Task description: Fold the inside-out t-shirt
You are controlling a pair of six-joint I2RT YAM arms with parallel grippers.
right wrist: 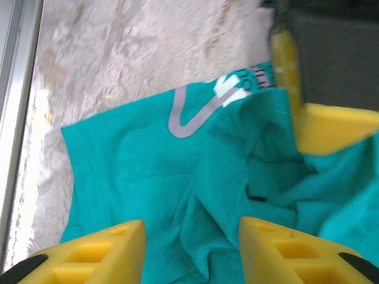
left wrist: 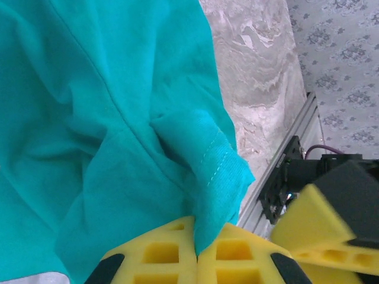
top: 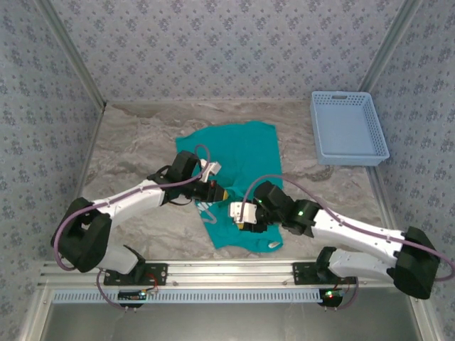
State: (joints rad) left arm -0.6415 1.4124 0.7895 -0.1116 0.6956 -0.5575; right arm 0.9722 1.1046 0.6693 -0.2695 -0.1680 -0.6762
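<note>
I have the inside-out t-shirt (top: 245,153) lying rumpled down the middle of the table (top: 135,142), its far end fairly flat and its near end bunched close to the near edge, between my two arms. My left gripper (left wrist: 196,251) is pinching a stitched hem of the shirt, sleeve or bottom I can't tell. Its pads are pressed together with the cloth standing up between them, so that side looks secure. My right gripper (right wrist: 192,248) hangs just above the bunched fabric with its fingers spread and nothing in them. Under it I see deep creases and the grey and white logo print (right wrist: 172,115). As I read it, the step is to get a second hold so the cloth can be drawn flat before any fold. To do that well I'd pick a clean hem edge rather than the heap of creases, bring the right fingers down astride it, and close only once the edge sits between the pads. Grabbing the heap would likely catch extra layers and twist the shirt. I'd hold the left pinch low and steady meanwhile, since lifting it would drag slack away from the right. The two grippers sit close together, so I'd come in from the near right side to avoid knocking fingers. The light blue basket (top: 353,159) at the far right corner is well apart and no concern.
</note>
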